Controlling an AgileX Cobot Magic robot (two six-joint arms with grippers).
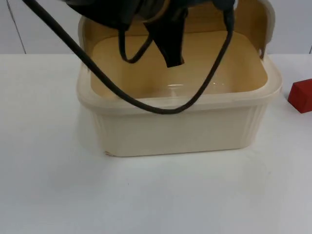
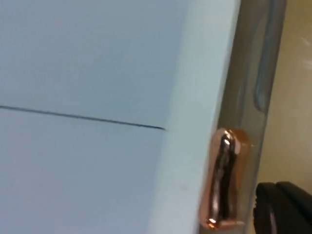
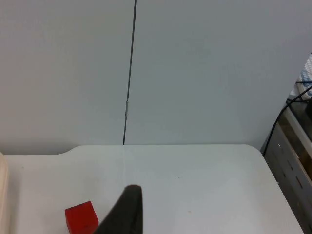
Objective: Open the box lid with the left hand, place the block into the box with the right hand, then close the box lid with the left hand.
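Box (image 1: 178, 129) stood open, lid (image 1: 253, 22) swung up at the far side, left gripper (image 1: 170, 48) over the cavity; grip state could not be told. Red block (image 1: 301, 95) lay on the table (image 1: 156, 195) just right of the box. Right gripper (image 3: 127, 214) hung near the block, empty, whether open or closed unclear; likely next, descend and grasp it.

I see the box (image 1: 178, 117) standing on the bench (image 1: 156, 195), with its lid (image 1: 253, 19) raised at the far side. My left claw (image 1: 170, 46) hangs above the open inside of the box, just before the raised lid. From its wrist view, a metal fitting (image 2: 223, 180) sits just beside its fingertip (image 2: 282, 207). The block (image 1: 301, 95) lies on the bench to the right of that claw, outside the box and apart from its wall. From the right wrist view, the block (image 3: 81, 217) lies just beside my right claw's fingertip (image 3: 124, 212), with the partition wall (image 3: 195, 68) beyond.
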